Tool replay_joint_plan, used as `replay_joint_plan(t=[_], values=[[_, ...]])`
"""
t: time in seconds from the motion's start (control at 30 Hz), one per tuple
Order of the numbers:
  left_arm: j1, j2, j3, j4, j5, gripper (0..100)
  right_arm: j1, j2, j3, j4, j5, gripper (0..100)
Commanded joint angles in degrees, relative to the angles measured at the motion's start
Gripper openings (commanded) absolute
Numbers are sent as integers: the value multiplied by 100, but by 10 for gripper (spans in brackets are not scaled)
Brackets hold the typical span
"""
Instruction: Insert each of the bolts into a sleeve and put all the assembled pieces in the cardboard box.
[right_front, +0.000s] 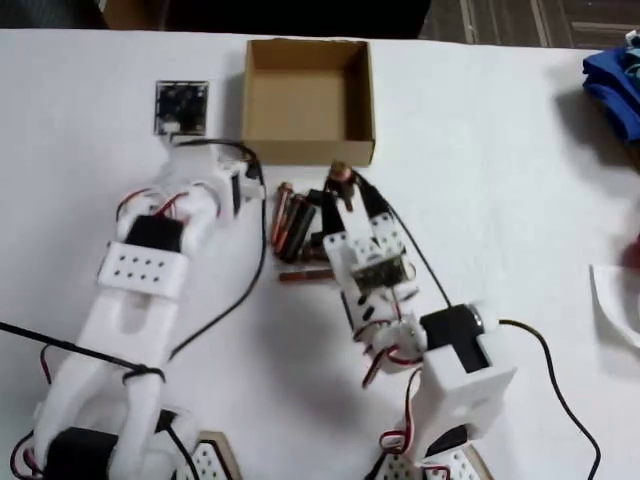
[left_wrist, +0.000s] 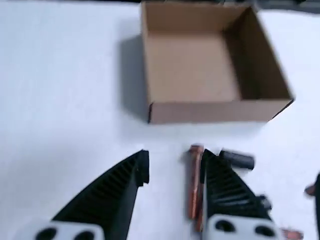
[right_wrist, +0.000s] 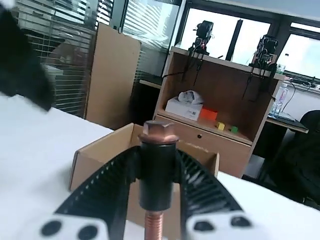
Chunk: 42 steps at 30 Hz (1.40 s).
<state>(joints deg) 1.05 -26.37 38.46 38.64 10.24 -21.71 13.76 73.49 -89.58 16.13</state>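
The open cardboard box (right_front: 308, 150) stands at the back of the table. Just in front of it my right gripper (right_front: 341, 197) is shut on a black sleeve with a copper bolt through it (right_wrist: 156, 172), held upright, its head (right_wrist: 158, 131) on top and the box wall (right_wrist: 92, 162) behind. Several loose copper bolts and black sleeves (right_front: 293, 226) lie in a pile between the arms. My left gripper (left_wrist: 175, 159) hovers open over the table in front of the box (left_wrist: 215, 111). One bolt (left_wrist: 194, 180) lies along the outside of one finger, with a sleeve (left_wrist: 237, 159) beyond it.
A small black-and-white square board (right_front: 182, 107) lies left of the box. Blue cloth (right_front: 615, 85) and a white object (right_front: 615, 300) sit at the table's right edge. Black cables (right_front: 255, 280) trail from both arms across the table.
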Motion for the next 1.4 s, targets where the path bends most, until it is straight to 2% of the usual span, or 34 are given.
replay_joint_plan(t=[0.0, 0.13, 0.37, 0.57, 0.67, 0.77, 0.93, 1.07, 1.2, 1.37], values=[[-158, -255, -251, 554, 62, 179, 57, -822, -580, 1051, 88, 19], [-167, -255, -251, 809, 62, 179, 48, -1798, -1037, 2642, -9, 19], [-167, -246, -242, 791, 26, 179, 101, -2941, -2462, 6237, -967, 19], [-167, -246, 629, -35, 26, 179, 462, -2457, -4343, 8831, -2075, 19], [-167, -281, 1165, -712, 26, 179, 602, -2114, -5090, 9534, -2444, 20], [-167, -281, 1455, -1240, 26, 179, 655, -1991, -5336, 9815, -2532, 20], [-167, -281, 1525, -1679, 26, 179, 567, -1701, -5442, 9745, -2576, 20], [-167, -246, 1543, -1890, 26, 184, 593, -910, -6242, 9930, -2549, 20], [-193, -246, 1754, -1934, -18, 183, 620, 57, -7842, 11002, -2549, 20], [-343, -237, 1868, -1934, -598, 182, 593, 1226, -10207, 12760, -2549, 20]])
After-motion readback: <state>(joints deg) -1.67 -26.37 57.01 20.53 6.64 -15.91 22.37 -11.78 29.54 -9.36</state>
